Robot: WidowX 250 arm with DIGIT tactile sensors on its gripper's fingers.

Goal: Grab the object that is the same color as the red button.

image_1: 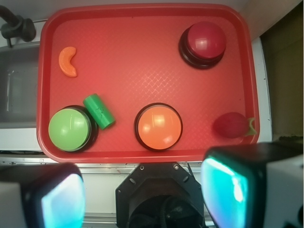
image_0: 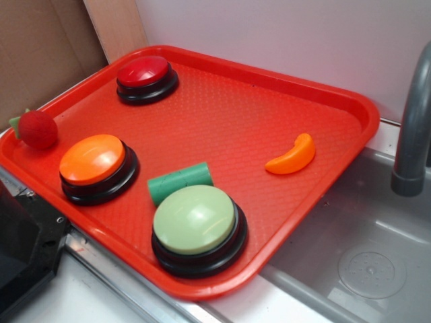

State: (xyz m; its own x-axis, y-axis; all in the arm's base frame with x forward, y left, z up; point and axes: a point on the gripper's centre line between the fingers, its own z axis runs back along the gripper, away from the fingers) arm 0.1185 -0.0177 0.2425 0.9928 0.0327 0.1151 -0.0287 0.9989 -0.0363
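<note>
Well beyond jaws (image_1: pixel 142 194) (parted): fruit (image_1: pixel 231 125)

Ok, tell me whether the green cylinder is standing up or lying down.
Lying down. The green cylinder rests on its side on the tray, touching the green button; one round end faces sideways.

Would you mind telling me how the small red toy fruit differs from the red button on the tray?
The toy fruit is clearly smaller than the red button. The fruit looks matte and fuzzy, while the button's dome is glossy. The fruit has a light green leaf tip; the button sits on a black base. The fruit lies at the tray's edge, the button further inside near a corner. Both are red and round.
</note>
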